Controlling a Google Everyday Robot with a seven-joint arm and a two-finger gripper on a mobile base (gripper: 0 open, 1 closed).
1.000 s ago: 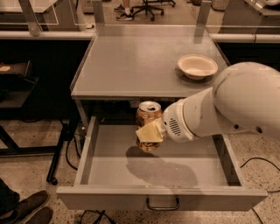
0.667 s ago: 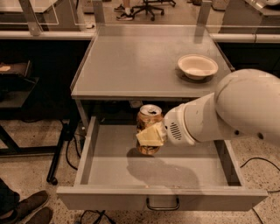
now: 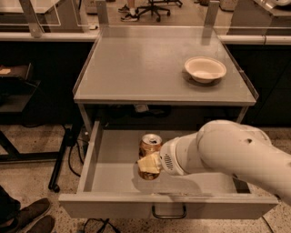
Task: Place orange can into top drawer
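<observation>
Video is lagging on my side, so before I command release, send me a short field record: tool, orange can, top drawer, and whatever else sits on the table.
tool: closed on the can, arm reaching in from the right, over the drawer's middle
orange can: upright, held in the tool, inside the drawer's outline; contact with the drawer floor cannot be told
top drawer: pulled open below the tabletop, handle on the front panel
white bowl: upright on the tabletop, toward its right side

A grey table stands on speckled floor, office chair behind.
</observation>
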